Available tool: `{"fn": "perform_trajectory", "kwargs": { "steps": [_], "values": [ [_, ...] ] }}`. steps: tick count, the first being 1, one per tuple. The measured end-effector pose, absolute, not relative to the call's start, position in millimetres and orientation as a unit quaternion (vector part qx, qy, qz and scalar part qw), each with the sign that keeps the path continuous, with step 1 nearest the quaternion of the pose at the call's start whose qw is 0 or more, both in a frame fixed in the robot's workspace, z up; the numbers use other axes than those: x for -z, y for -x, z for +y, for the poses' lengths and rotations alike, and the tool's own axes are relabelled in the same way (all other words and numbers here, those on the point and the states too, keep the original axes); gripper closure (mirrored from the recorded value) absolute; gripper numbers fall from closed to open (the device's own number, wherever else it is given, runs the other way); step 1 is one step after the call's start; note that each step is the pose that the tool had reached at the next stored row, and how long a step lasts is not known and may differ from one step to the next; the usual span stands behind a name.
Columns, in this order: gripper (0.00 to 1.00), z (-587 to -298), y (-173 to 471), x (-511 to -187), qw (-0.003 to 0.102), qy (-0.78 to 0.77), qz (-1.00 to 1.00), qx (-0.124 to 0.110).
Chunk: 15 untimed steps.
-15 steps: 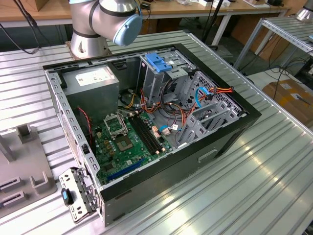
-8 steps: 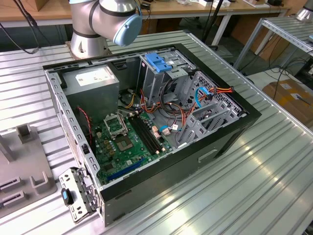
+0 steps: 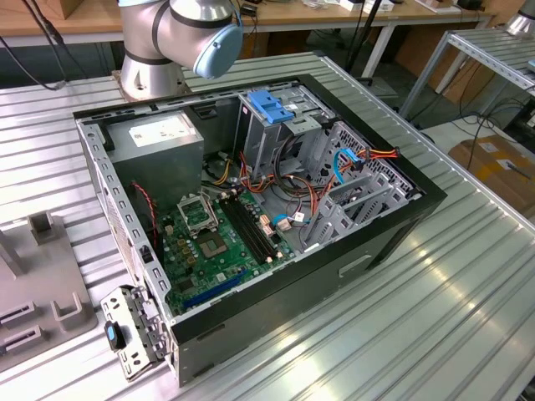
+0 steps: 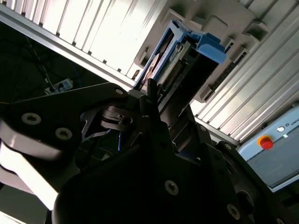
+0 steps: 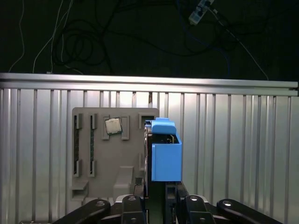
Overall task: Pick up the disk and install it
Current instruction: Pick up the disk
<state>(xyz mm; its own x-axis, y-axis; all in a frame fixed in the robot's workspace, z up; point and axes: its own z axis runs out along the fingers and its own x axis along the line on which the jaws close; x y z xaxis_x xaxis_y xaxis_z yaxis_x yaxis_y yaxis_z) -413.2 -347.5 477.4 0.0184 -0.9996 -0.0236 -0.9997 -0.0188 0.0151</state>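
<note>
Where the ribbed metal table (image 3: pixel 435 317) carries the work, the open computer case (image 3: pixel 368 251) lies on its side just beside the grey fixture tray (image 3: pixel 42 284), on the exterior view's right of that tray, with the arm's base (image 3: pixel 150 75) standing past the case's far side. In both wrist views the gripper (image 5: pixel 159 196) hangs over one side edge of the tray (image 5: pixel 117 158), its fingers (image 4: pixel 150 93) drawn in narrow and clamped on the disk (image 5: pixel 166 158), which stands on edge between them, its blue carrier end pointing away from the wrist. The disk (image 4: pixel 187 51) is held well above the tray's border; it does not touch the tray. On the disk's side away from the tray, bare table stretches wide. Past the tray's far edge a short strip of table ends at a straight rail, with dark floor and loose cables beyond. A small processor chip (image 5: pixel 112 125) rests in a tray pocket near the disk.
</note>
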Motion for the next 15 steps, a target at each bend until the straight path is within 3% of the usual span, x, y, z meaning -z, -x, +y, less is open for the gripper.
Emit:
{"fn": "perform_trajectory", "kwargs": {
  "steps": [15],
  "values": [
    [0.65,-347,413,-488,0.003,0.714,0.700,-0.014]
  ]
}}
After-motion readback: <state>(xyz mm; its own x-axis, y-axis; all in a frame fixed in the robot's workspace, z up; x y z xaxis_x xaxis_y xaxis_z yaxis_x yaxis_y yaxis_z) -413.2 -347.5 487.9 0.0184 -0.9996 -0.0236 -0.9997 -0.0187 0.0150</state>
